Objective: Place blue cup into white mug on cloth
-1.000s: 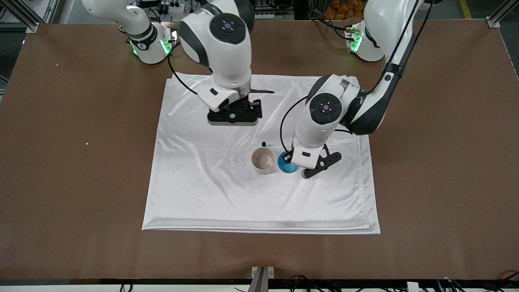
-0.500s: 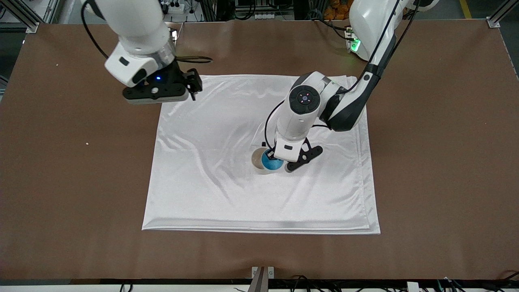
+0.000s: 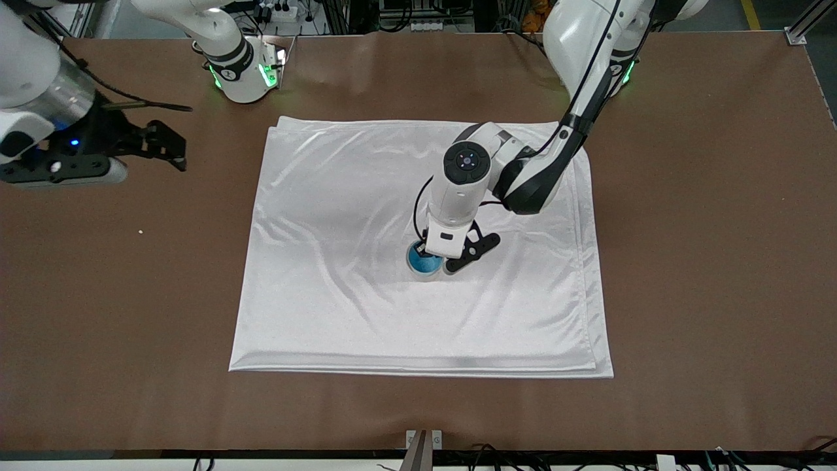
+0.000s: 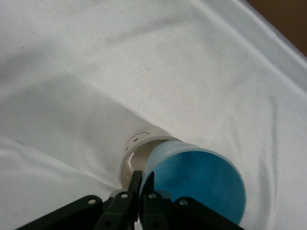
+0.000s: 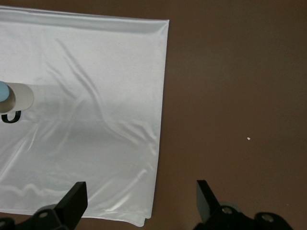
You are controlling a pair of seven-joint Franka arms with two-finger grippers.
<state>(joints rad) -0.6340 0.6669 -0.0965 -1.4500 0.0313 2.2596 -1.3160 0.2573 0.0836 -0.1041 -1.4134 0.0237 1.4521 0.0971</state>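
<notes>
Seen from the front, the left gripper (image 3: 428, 252) is low over the middle of the cloth (image 3: 327, 294), its fingers pinched on the rim of the blue cup (image 3: 424, 260). The cup hides nearly all of the white mug (image 3: 414, 270), of which only a thin pale edge shows. The right gripper (image 3: 171, 145) is moving away with fingers spread above the bare brown table (image 3: 706, 261), off the cloth toward the right arm's end. A small white crumb (image 3: 140, 231) lies on the table there.

From the left wrist, the fingers (image 4: 135, 184) clamp the cup's (image 4: 196, 179) wall, and the cup sits tilted in the mug's (image 4: 139, 143) mouth.

From the right wrist, the wide-open gripper (image 5: 141, 201) frames the cloth's (image 5: 96, 120) corner; the mug (image 5: 21, 96) stands well off.
</notes>
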